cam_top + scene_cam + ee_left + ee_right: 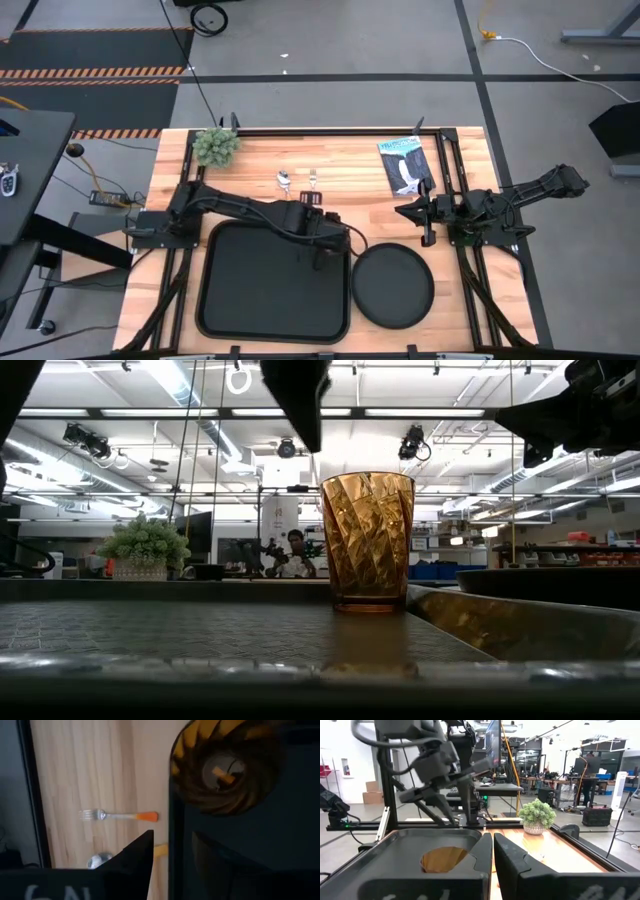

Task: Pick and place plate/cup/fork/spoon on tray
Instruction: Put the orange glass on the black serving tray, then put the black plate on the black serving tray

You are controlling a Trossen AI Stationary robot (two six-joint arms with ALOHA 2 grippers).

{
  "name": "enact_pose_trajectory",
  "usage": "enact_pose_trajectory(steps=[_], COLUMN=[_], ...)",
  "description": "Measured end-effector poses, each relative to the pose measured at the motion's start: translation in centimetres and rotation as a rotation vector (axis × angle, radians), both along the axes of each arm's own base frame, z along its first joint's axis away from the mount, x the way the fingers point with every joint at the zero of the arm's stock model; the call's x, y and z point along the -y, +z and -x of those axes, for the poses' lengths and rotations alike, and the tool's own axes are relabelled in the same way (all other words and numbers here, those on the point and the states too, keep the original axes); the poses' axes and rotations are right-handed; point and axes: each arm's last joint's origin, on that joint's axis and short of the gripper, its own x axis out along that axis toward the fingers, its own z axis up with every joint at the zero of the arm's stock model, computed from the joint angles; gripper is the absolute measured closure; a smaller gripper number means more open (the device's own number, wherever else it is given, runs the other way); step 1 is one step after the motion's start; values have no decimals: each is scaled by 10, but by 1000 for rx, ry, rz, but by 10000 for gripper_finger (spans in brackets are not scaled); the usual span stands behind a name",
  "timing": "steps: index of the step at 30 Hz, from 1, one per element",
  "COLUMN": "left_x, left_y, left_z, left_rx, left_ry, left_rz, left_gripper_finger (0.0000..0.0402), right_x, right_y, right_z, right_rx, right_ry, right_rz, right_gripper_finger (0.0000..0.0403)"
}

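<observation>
The amber cup (367, 540) stands upright on its base in the far right corner of the black tray (250, 300). My left gripper (322, 248) hangs open just above the cup and is clear of it. One finger (300, 400) shows above the cup's rim. The left wrist view looks down into the cup (225, 770). The round black plate (393, 286) lies on the table right of the tray. The fork (313, 180) and the spoon (284, 180) lie on the table beyond the tray. My right gripper (420, 215) is shut and empty, beyond the plate.
A small potted plant (215, 146) stands at the far left of the table. A booklet (405, 166) lies at the far right. The tray's left and near parts are bare. People show in the room behind the table.
</observation>
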Motion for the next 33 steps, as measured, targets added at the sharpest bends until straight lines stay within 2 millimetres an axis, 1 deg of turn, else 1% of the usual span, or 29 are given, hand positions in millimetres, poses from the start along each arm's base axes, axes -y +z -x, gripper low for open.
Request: enact_pose_trajectory(steps=[10,13,16,22,25,29,33], left_x=[-18,-18,-10,4,12,32,59], left_y=[-30,-30,-28,-30,-32,-29,-27], left_z=[22,29,33,34,34,32,28], left_rx=[85,104,112,88,80,151,248], left_ry=[64,70,75,138,164,160,85], left_rz=[37,45,83,364,431,485,535], left_gripper_finger=[258,258,258,258,258,258,258], right_x=[0,0,0,0,0,0,0], right_y=[0,1,0,0,0,0,0], right_z=[0,0,0,0,0,0,0], right_rx=[4,5,4,4,4,4,4], right_ry=[0,0,0,0,0,0,0], right_rz=[-1,-2,-1,-1,-1,-1,-1], right_gripper_finger=[380,380,380,380,380,380,380])
